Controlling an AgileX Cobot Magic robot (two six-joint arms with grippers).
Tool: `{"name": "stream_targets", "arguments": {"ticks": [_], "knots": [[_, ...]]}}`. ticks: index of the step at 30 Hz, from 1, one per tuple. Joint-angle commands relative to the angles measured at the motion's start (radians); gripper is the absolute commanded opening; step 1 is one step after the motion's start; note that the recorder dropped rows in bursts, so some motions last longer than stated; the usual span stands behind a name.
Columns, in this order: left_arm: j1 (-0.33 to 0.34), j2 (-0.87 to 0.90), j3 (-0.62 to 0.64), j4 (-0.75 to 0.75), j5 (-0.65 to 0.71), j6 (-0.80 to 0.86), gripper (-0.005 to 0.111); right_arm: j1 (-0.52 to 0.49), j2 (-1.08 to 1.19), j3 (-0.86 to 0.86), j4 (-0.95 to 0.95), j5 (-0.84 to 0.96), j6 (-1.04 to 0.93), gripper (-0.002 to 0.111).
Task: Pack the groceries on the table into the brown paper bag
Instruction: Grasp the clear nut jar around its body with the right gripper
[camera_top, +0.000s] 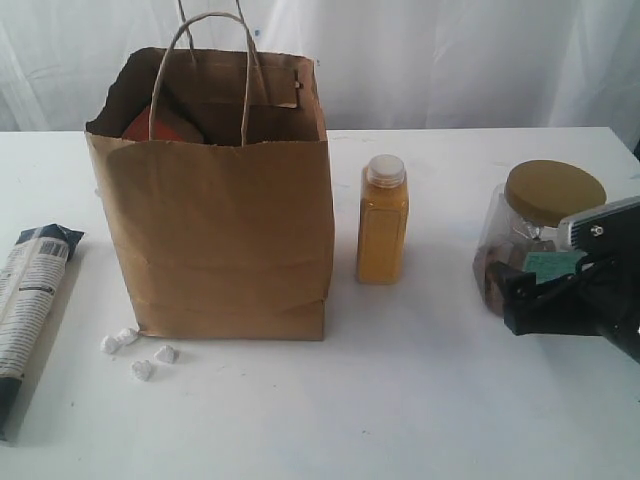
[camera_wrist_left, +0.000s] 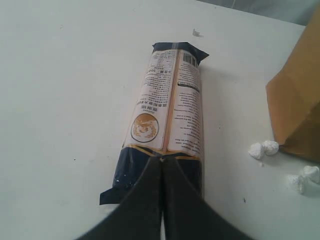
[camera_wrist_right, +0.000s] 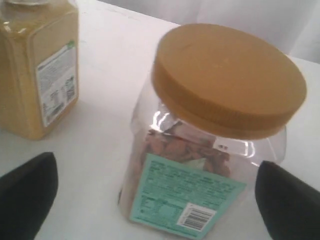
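Observation:
The brown paper bag stands upright left of centre on the table, with something red-orange showing in its mouth. To its right stands the orange bottle, then the gold-lidded nut jar. My right gripper is open, one finger on each side of the jar's lower body and apart from it. The long blue-white package lies flat at the far left. My left gripper is shut, its tips over the package's dark near end. White lumps lie by the bag's corner.
A white curtain hangs behind the table. The bag's two loop handles stick up above its rim. A gap of bare tabletop separates the bottle from the jar.

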Motion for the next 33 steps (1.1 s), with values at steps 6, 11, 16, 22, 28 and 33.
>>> {"name": "stream_targets", "arguments": {"ticks": [6, 11, 16, 22, 28, 33], "knots": [[-0.005, -0.004, 0.004, -0.002, -0.001, -0.003, 0.000, -0.004, 0.137, -0.046, 0.075, -0.065, -0.035, 0.105], [-0.005, -0.004, 0.004, -0.002, -0.001, -0.003, 0.000, -0.004, 0.196, -0.087, 0.077, -0.101, -0.035, 0.105], [-0.005, -0.004, 0.004, -0.002, -0.001, -0.003, 0.000, -0.004, 0.253, -0.140, 0.077, -0.113, -0.025, 0.105], [-0.005, -0.004, 0.004, -0.002, -0.001, -0.003, 0.000, -0.004, 0.328, -0.189, 0.028, -0.125, 0.057, 0.105], [-0.005, -0.004, 0.004, -0.002, -0.001, -0.003, 0.000, -0.004, 0.385, -0.217, 0.028, -0.176, 0.064, 0.104], [-0.005, -0.004, 0.004, -0.002, -0.001, -0.003, 0.000, -0.004, 0.388, -0.232, 0.035, -0.186, 0.079, 0.095]]}}
